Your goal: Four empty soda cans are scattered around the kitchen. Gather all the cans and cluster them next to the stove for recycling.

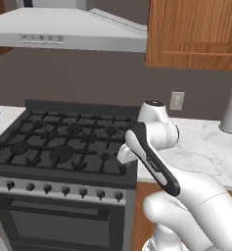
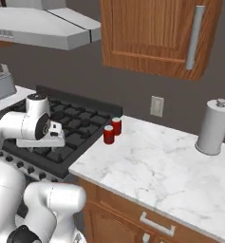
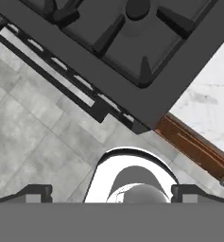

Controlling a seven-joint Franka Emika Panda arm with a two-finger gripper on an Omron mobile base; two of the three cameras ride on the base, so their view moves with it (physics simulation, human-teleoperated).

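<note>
The tool (image 3: pixel 111 193), fingers spread wide and holding nothing, hangs over the stove's (image 2: pixel 80 124) front right corner looking down at the floor, while two upright cans (image 2: pixel 112 130) stand beyond it on the counter (image 2: pixel 152 166) beside the stove.

The white marble counter (image 2: pixel 156 171) right of the stove (image 2: pixel 76 128) carries 2 soda cans (image 2: pixel 112 130) at its stove-side edge and a paper towel roll (image 2: pixel 213 126) farther right.
</note>
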